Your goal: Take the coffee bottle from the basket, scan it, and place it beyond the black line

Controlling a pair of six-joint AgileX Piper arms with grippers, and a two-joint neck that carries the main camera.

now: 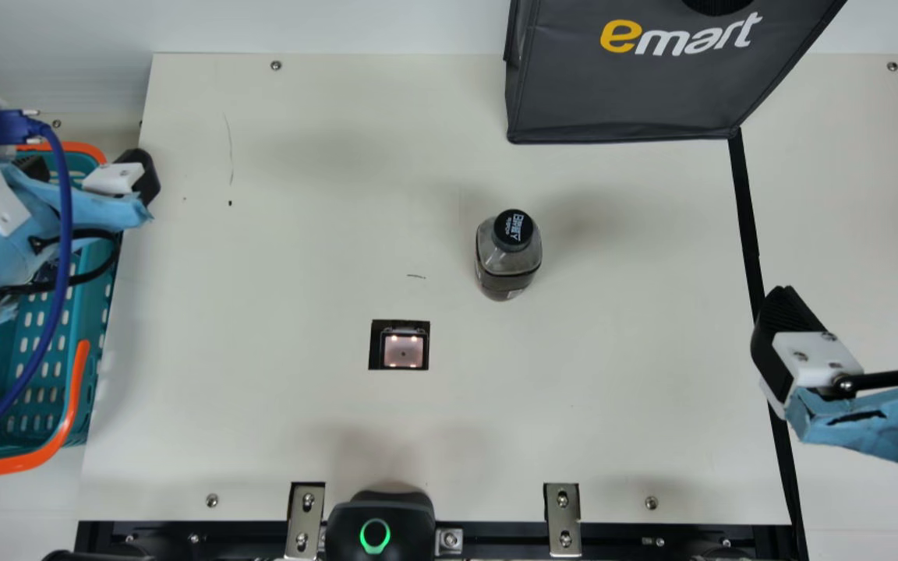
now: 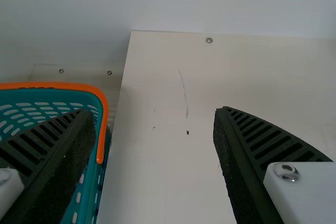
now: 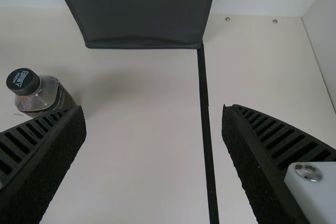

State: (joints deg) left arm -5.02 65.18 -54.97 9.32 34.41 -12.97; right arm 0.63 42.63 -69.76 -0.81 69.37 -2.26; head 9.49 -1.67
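Note:
The coffee bottle [image 1: 508,253], dark-capped, stands upright on the table between the scanner window [image 1: 403,351] and the black line [image 1: 750,226]. The right wrist view has the bottle [image 3: 44,94] beyond one finger, outside the gap. My left gripper [image 1: 94,173] is over the basket [image 1: 90,312] at the left; in its wrist view the gripper [image 2: 149,129] is open and empty beside the basket [image 2: 100,182]. My right gripper [image 1: 858,300] is above the black line at the right; in its wrist view the gripper [image 3: 155,124] is open with nothing between its fingers.
A dark grey bag [image 1: 636,86] stands at the back right, its corner by the black line's far end. A black device with a green ring [image 1: 379,526] sits at the front edge, between metal brackets. A blue cable [image 1: 55,312] hangs across the basket.

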